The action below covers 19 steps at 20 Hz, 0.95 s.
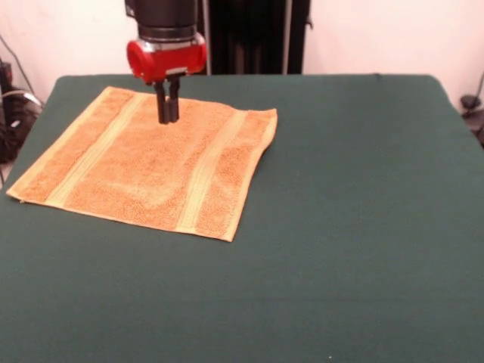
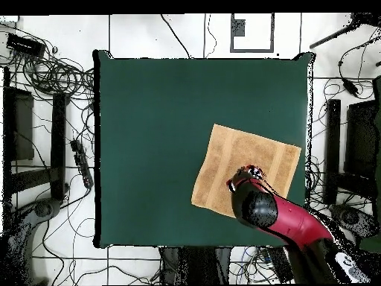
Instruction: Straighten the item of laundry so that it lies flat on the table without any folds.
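Observation:
The orange-tan towel [image 1: 159,166] lies spread flat on the dark green table [image 1: 348,227], left of the middle and toward the far side. Its two paler bands run across it and I see no folds. My gripper [image 1: 167,119] hangs straight down over the towel's middle. Its two black fingers [image 1: 160,102] are pressed close together with the tips in the air above the towel, and no cloth is lifted between them. In the overhead view the towel [image 2: 238,160] lies near the table's [image 2: 149,134] right near corner, and my arm covers its near part around the gripper [image 2: 251,179].
Cables, stands and black equipment [image 2: 74,156] lie on the floor all round the table. The robot's dark pedestal [image 1: 257,34] stands behind the table's far edge. The towel's left corner [image 1: 15,193] lies close to the table's left edge.

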{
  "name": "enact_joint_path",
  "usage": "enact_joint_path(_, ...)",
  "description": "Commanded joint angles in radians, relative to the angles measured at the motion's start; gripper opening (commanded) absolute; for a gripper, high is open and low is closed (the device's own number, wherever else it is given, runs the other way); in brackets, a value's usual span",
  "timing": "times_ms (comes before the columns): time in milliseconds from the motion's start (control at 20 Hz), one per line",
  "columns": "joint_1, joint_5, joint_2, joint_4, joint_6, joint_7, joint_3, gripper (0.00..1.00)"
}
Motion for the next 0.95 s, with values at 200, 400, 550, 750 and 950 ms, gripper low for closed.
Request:
enact_joint_path(200, 0.009, 0.087, 0.032, 0.074, 0.010, 0.334, 0.083, 0.00)
enact_joint_path(400, -0.021, 0.068, 0.070, 0.086, -0.039, 0.330, 0.104, 0.00)
enact_joint_path(550, -0.070, 0.049, 0.098, 0.106, -0.092, 0.337, 0.148, 0.00)
enact_joint_path(750, -0.074, 0.049, 0.125, 0.098, -0.127, 0.343, 0.150, 0.00)
enact_joint_path(950, -0.044, 0.060, 0.130, 0.081, -0.118, 0.330, 0.119, 0.00)
